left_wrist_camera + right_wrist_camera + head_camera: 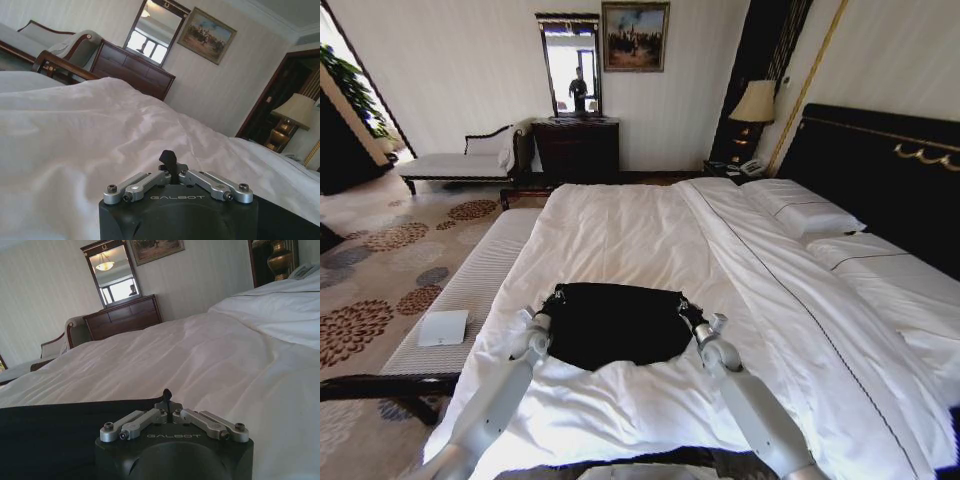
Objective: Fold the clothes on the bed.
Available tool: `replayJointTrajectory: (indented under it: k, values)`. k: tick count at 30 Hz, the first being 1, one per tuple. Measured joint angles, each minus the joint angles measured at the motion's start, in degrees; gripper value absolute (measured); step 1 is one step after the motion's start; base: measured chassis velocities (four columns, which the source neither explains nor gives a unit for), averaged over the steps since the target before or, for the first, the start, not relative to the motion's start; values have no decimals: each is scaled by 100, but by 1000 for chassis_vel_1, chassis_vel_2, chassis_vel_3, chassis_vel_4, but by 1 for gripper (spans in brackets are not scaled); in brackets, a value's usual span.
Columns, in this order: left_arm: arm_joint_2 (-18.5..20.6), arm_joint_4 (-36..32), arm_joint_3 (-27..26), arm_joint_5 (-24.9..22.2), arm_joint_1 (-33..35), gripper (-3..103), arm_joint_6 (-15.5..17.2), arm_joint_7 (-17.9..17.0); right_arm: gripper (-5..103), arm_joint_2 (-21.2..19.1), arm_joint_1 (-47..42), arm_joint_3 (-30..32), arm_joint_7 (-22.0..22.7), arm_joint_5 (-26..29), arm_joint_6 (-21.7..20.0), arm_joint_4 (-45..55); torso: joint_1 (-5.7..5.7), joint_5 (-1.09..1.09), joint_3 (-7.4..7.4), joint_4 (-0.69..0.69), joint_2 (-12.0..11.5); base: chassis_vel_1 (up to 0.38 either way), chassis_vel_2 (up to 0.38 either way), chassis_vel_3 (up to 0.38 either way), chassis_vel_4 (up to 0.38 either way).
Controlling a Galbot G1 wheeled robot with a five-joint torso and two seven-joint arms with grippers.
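The clothes (615, 322), a black garment, lie in a rounded, bunched shape on the near part of the white bed (620, 225). My left gripper (554, 298) sits at the cloth's far left corner and my right gripper (686, 310) at its far right corner, both low on the sheet. In each wrist view the fingers are drawn together into a single dark tip, the left gripper (168, 160) above white sheet, the right gripper (167, 396) at the edge of the black clothes (50, 435). Both look shut on the cloth's edge. The lettering GALBOT shows on each gripper.
A pale ribbed bench (470, 285) runs along the bed's left side with a white flat item (443, 327) on it. Pillows (800, 212) and a dark headboard (880, 170) lie to the right. A dresser (577, 148), a chaise (460, 162) and a lamp (755, 102) stand by the far wall.
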Motion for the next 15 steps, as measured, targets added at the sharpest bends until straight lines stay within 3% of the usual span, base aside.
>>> replayJointTrajectory:
  k: [7, 15]
  values:
    - [92, -443, 9, 539, 489, 1, -137, 58, 0, 191, -536, 105, -73, -494, 232, 152, 0, 1, 1, -1, 0, 0, 0, 0, 0]
    - [129, -369, -1, 1077, 805, 1, -348, 224, 0, 522, -725, 191, -83, -1015, 578, -36, 1, 0, 1, 0, 0, 0, 0, 0, 0]
